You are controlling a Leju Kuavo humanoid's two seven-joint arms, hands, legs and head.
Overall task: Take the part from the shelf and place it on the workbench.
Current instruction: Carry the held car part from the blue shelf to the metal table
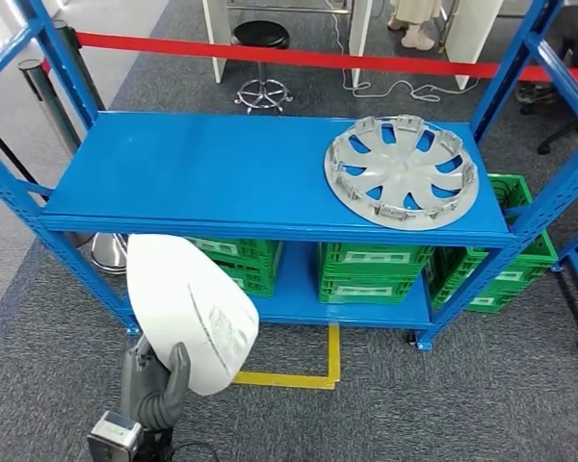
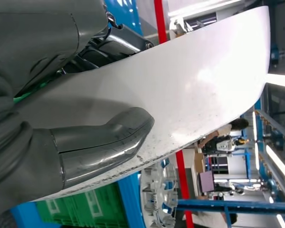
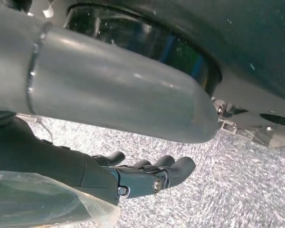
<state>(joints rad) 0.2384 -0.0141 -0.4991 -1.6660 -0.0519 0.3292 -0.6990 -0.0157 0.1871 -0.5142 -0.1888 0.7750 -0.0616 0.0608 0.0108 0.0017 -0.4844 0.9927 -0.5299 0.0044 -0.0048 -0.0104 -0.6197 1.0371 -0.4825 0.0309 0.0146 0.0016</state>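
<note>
while the white part (image 1: 188,313) is gripped by the left hand (image 1: 159,385), it is held low in front of the blue shelf (image 1: 198,173).
from the left: the white curved part is seen clamped at its lower edge, the grey thumb (image 2: 101,142) pressed flat on its outer face in the left wrist view. below the shelf's top board, green crates (image 1: 373,274) are stored on the lower level, and a yellow line (image 1: 323,371) is marked on the grey carpet. farther right, a silver wheel cover (image 1: 401,171) is laid flat on the top board. the right hand (image 3: 148,173) is seen over the carpet, its fingers apart and nothing held.
</note>
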